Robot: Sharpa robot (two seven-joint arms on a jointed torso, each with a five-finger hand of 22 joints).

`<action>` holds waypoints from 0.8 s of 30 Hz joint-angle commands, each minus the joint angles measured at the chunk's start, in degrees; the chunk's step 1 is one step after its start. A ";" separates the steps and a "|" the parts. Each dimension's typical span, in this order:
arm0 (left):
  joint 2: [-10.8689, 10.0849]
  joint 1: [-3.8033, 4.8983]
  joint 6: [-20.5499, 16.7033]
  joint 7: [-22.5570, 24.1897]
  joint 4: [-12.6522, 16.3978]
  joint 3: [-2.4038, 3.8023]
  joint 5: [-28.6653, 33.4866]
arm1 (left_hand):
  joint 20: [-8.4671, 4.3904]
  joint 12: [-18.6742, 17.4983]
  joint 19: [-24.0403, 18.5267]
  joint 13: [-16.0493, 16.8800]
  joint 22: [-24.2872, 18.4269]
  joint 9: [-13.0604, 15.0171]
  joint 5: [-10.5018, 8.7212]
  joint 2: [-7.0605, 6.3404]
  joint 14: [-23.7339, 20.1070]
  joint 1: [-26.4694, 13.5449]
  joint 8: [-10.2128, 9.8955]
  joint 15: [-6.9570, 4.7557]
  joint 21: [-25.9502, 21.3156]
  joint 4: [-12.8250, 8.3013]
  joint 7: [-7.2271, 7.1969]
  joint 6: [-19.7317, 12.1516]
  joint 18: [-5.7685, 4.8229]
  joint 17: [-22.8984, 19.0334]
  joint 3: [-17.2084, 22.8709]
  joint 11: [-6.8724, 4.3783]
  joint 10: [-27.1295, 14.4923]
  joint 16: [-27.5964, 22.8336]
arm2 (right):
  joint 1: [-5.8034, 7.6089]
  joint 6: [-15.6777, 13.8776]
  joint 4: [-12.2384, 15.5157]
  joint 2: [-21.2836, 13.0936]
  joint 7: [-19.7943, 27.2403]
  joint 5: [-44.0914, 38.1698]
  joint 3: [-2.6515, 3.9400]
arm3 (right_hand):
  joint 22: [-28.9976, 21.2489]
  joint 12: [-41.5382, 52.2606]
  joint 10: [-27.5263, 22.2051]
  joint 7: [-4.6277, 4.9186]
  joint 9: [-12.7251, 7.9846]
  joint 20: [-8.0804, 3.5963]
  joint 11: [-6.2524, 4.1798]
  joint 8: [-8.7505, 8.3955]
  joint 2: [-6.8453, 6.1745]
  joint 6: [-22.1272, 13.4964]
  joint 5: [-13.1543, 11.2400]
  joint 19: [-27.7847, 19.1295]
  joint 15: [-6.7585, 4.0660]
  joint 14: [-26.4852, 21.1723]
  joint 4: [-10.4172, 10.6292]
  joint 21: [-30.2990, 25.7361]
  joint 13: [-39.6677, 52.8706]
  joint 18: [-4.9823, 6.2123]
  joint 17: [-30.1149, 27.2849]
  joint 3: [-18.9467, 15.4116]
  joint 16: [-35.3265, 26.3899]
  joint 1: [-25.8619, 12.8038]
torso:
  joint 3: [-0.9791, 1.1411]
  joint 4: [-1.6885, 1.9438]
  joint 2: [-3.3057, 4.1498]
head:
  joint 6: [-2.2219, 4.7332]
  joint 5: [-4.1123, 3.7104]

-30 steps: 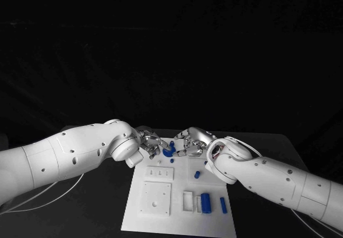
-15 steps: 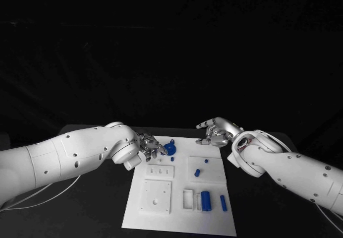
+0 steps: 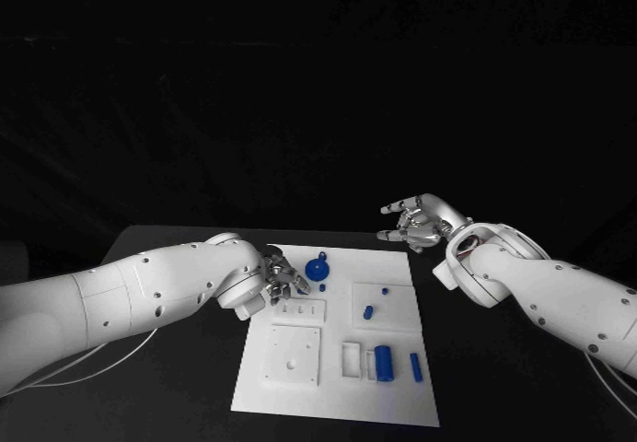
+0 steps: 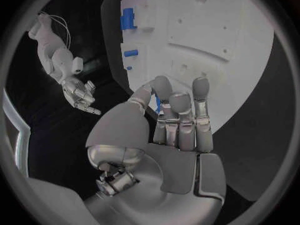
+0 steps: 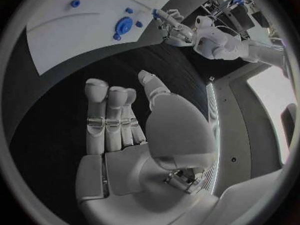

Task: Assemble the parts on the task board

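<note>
Silver fingers of the left (image 3: pixel 279 279) hand closed on a small blue part, right (image 3: pixel 415 221) hand holding nothing.

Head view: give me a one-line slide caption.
One hand empty: the left hand holds a small blue part at the task board's far-left edge beside the round blue part; the empty right hand hovers beyond its far-right corner.

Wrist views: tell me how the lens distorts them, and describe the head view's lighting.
Left wrist view: fisheye circle in a dark frame, the task board edges bow, the left robot hand looms large. Right wrist view: same circular bending, the right robot hand fills the middle, bright window glare at the rim. Head view: black surroundings, the white board and arms evenly lit.
</note>
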 commanded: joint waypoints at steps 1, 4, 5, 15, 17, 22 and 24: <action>0.52 -0.69 -0.46 -1.55 -0.30 0.00 -3.68 | -0.02 0.66 0.69 0.21 0.45 42.25 -0.27 0.70 0.38 0.08 0.37 -0.31 -0.34 0.47 -5.42 8.08 -0.41 0.45 -0.18 -0.67 2.49 0.64 | -0.05 -0.30 -0.04 0.18 1.08 2.10 0.13 | 3.46 -0.20 -0.37 -0.10 -0.08 0.14 -0.16 -0.12 -0.17 0.22 0.25 1.13 -0.15 -0.25 -0.37 -0.30 -0.06 0.54 -0.07 0.08 -0.31 -0.62 | 0.03 -0.01 0.01 | -0.25 0.12; 0.80 -1.25 -0.55 -1.85 -0.47 0.00 -4.82 | -0.04 1.07 1.09 0.35 1.34 43.04 -0.22 0.66 0.42 0.11 0.32 -0.37 -0.98 0.61 -5.51 8.20 -0.46 0.80 -0.17 -0.73 2.44 1.32 | -0.05 -0.24 -0.03 0.25 1.12 2.20 0.19 | 3.45 -0.21 -0.37 -0.11 -0.08 0.13 -0.16 -0.13 -0.17 0.18 0.38 1.16 -0.15 -0.26 -0.36 -0.37 -0.10 0.54 -0.11 0.07 -0.36 -0.70 | -0.04 -0.04 0.05 | -0.46 0.16; 0.86 -1.39 -0.59 -1.93 -0.49 0.00 -5.19 | -0.04 1.28 1.38 0.42 1.67 43.27 -0.23 0.62 0.47 0.09 0.34 -0.38 -1.40 0.67 -5.56 8.36 -0.47 1.05 -0.21 -0.78 2.47 1.64 | -0.04 -0.21 -0.03 0.27 1.13 2.23 0.21 | 3.45 -0.21 -0.37 -0.11 -0.08 0.13 -0.16 -0.13 -0.17 0.18 0.38 1.16 -0.15 -0.26 -0.36 -0.37 -0.10 0.54 -0.11 0.07 -0.36 -0.70 | -0.06 -0.02 0.04 | -0.59 0.14; 1.02 -2.02 -0.29 -2.57 -0.31 0.00 -9.59 | -0.04 2.09 3.00 0.56 6.26 45.06 -0.43 0.55 0.80 0.17 0.36 -0.51 -4.92 1.46 -5.79 8.94 -0.51 1.85 -0.47 -0.94 2.47 2.93 | -0.04 0.00 0.05 0.32 1.14 2.35 0.29 | 3.44 -0.23 -0.42 -0.09 -0.08 0.13 -0.16 -0.13 -0.22 0.08 0.78 1.25 -0.15 -0.30 -0.41 -0.58 -0.22 0.55 -0.34 0.00 -0.60 -0.81 | -0.07 0.03 0.01 | -1.20 0.21; 1.05 -2.15 -0.12 -2.70 -0.27 0.00 -10.00 | 0.03 2.17 3.23 0.46 7.58 45.72 -0.53 0.58 0.65 0.33 0.29 -0.47 -5.94 1.73 -5.80 9.03 -0.52 1.84 -0.55 -0.98 2.45 2.97 | -0.04 0.10 0.05 0.34 1.12 2.36 0.30 | 3.45 -0.22 -0.41 -0.09 -0.08 0.12 -0.16 -0.13 -0.20 0.08 0.88 1.28 -0.15 -0.30 -0.40 -0.61 -0.25 0.55 -0.38 -0.03 -0.65 -0.84 | -0.08 0.02 0.01 | -1.24 0.24; 1.06 -2.43 0.29 -2.96 -0.16 0.00 -10.94 | 0.00 2.48 4.31 0.40 10.52 46.49 -0.63 0.51 0.75 0.38 0.31 -0.50 -8.26 2.02 -5.88 9.17 -0.58 2.06 -0.65 -0.95 2.45 3.36 | -0.04 0.30 0.02 0.36 1.08 2.37 0.31 | 3.45 -0.22 -0.44 -0.09 -0.08 0.13 -0.16 -0.13 -0.20 0.05 1.03 1.29 -0.15 -0.32 -0.39 -0.69 -0.29 0.55 -0.42 -0.06 -0.69 -0.87 | -0.10 0.00 0.01 | -1.30 0.25; 1.04 -2.48 0.46 -3.03 -0.12 0.00 -11.10 | 0.00 2.48 4.31 0.40 10.54 46.49 -0.63 0.51 0.75 0.38 0.31 -0.50 -8.28 2.02 -5.88 9.17 -0.58 2.06 -0.65 -0.95 2.45 3.37 | -0.04 0.36 0.01 0.36 1.07 2.37 0.32 | 3.45 -0.22 -0.45 -0.09 -0.09 0.13 -0.16 -0.14 -0.20 -0.02 1.16 1.31 -0.15 -0.31 -0.40 -0.76 -0.31 0.55 -0.42 -0.08 -0.69 -0.89 | -0.08 -0.01 0.02 | -1.43 0.29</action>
